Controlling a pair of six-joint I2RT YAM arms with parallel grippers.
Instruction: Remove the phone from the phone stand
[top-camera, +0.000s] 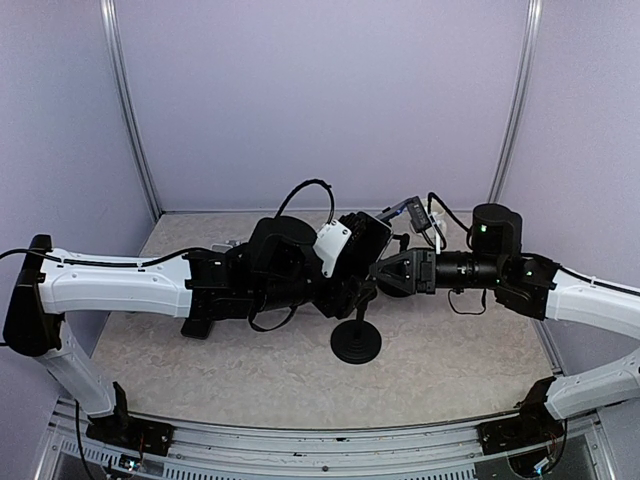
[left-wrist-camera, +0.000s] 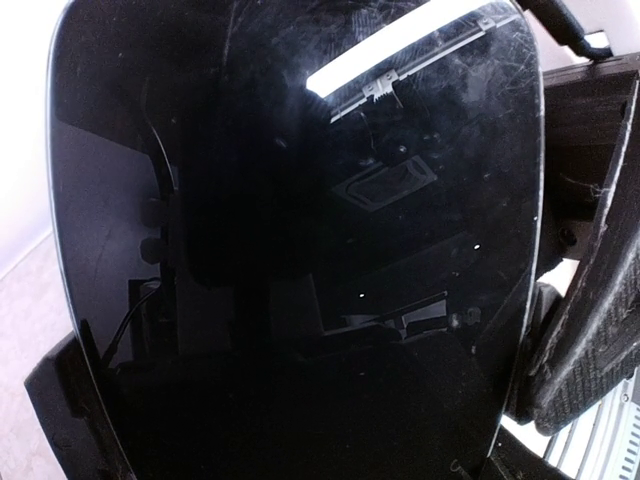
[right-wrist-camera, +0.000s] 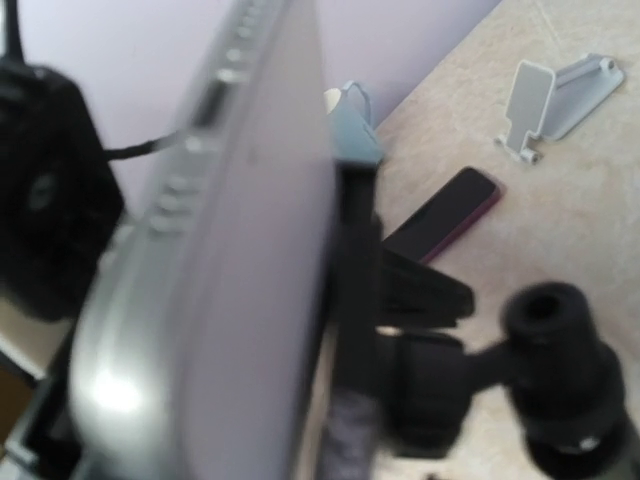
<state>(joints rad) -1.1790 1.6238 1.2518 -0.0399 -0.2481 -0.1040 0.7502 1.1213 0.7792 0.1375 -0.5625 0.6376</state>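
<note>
Left claw (left-wrist-camera: 320, 375) clasps glossy black phone (left-wrist-camera: 300, 230) by both edges; right claw (top-camera: 382, 274), grip unclear, beside black round-based stand (top-camera: 357, 340); ease phone straight out.

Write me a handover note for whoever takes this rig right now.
Left fingers: set on both side edges of the phone, apparently gripping it.
Right fingers: at the phone stand's neck; grip unclear, view blurred.
Phone: upright, back against the stand's clamp, so not out yet. Stand base on the table.
Done: both arms in place.
To do: steady the stand, pull the phone free of the clamp, set it down.
</note>
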